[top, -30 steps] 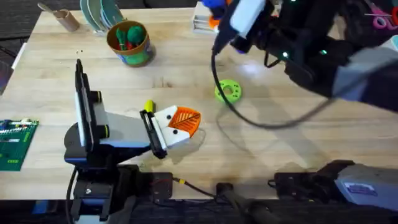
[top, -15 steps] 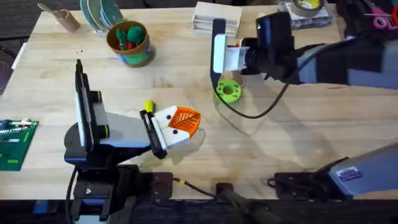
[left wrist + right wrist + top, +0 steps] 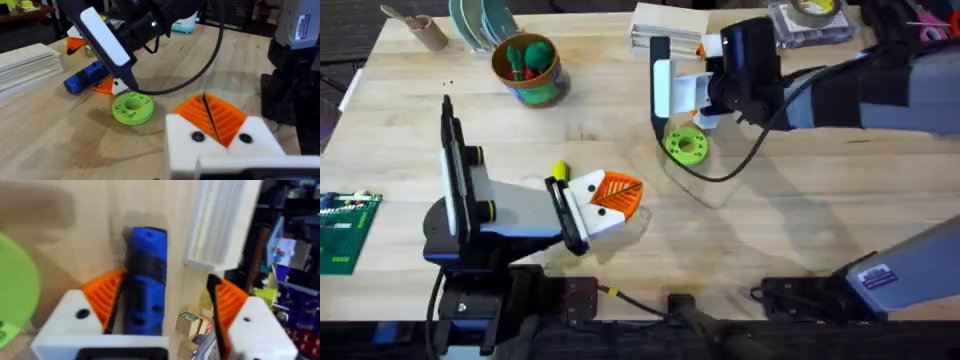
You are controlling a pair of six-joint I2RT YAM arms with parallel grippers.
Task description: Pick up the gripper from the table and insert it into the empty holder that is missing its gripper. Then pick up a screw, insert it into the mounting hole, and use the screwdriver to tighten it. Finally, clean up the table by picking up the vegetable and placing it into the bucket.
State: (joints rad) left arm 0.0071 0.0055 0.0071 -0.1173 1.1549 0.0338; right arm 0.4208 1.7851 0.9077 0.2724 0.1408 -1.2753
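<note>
Black arms carry white pincer [image 3: 215, 131] mounts with orange ribbed pads [image 3: 102, 297].

No readable text anywhere. Small white label [image 3: 876, 279] with blue print on the grey arm housing at the near right edge of the table, too blurred to read.
</note>
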